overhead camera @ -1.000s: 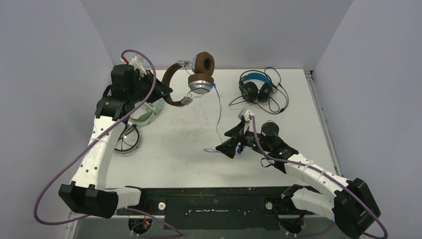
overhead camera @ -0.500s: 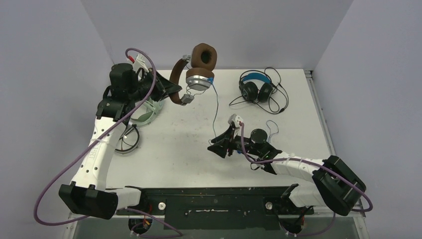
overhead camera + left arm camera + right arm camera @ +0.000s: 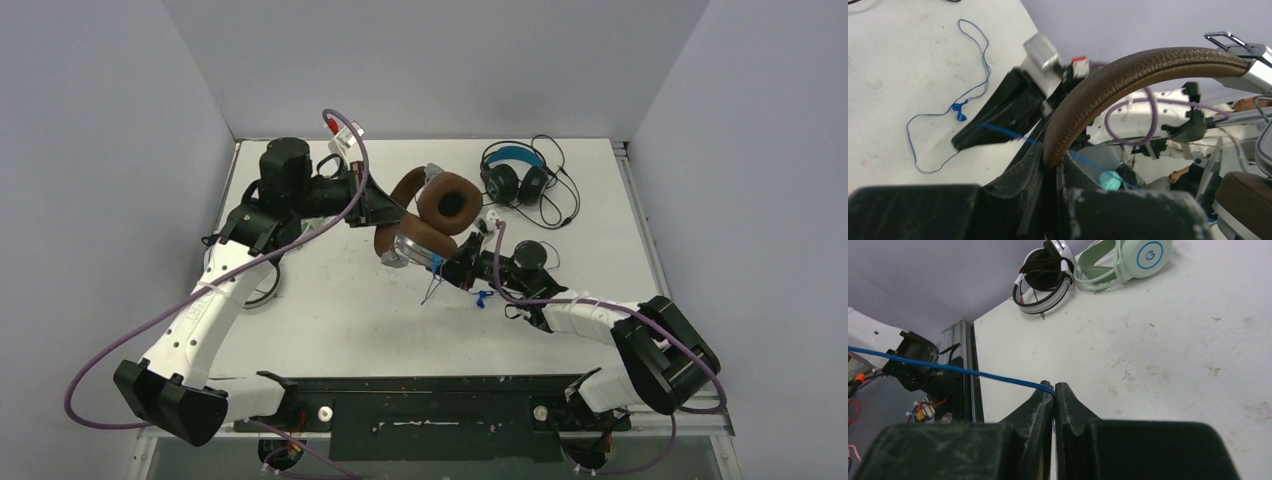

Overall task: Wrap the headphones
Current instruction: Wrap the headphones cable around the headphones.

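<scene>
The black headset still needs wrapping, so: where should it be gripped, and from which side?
Probably the blue headband of the black headset, at mid-arch, from above. It seems to lie flat, the band arching to the far side, clear of the earcups, and its loose cord trails mostly to the right.
</scene>
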Robot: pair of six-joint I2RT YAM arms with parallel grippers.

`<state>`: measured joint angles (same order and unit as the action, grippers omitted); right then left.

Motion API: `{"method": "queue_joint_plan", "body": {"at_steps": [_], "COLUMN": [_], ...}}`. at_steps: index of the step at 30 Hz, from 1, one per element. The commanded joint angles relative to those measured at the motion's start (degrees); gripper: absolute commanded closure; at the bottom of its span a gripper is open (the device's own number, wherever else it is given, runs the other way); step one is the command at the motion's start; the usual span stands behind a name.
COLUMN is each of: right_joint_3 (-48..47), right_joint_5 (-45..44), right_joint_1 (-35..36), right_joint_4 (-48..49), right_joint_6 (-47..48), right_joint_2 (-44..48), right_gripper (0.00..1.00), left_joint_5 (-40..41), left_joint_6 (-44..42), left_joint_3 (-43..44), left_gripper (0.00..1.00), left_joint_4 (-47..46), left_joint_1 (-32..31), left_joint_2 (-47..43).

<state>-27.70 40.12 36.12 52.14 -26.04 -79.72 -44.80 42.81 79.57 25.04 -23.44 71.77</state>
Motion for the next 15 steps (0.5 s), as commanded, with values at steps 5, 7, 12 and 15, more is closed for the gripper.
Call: {"method": "queue_joint_plan", "body": {"at_steps": [5, 7, 12, 15], "right_joint_3": [-10.29, -13.82, -19.95, -21.67], "right_joint_5": [11.69, 9.83, 6.84, 6.03], "right_joint_1": [-11.14, -11.23, -11.42, -11.94], "right_joint_4": [-10.67, -19.55, -34.04, -39.65], "right_joint_6": [-1.08, 2.76, 7.98, 8.49], "right_joint_2": [1.07, 2.28, 4.99, 6.02], "right_gripper": [1.0, 1.0, 1.0, 1.0], "left_joint_5": [16.08, 26.08, 44.09, 50.09], "left_joint_6": [-29.16, -34.03, -39.78, -43.22], "left_joint_3": [-2.2, -2.32, -3.49, -4.85], "left_gripper": [1.0, 1.0, 1.0, 1.0], "left_joint_4": [11.35, 13.76, 15.02, 13.05], "left_joint_1": [-10.93, -18.33, -22.06, -24.16], "left_joint_2": [-3.61, -3.1, -0.59, -0.69]}}
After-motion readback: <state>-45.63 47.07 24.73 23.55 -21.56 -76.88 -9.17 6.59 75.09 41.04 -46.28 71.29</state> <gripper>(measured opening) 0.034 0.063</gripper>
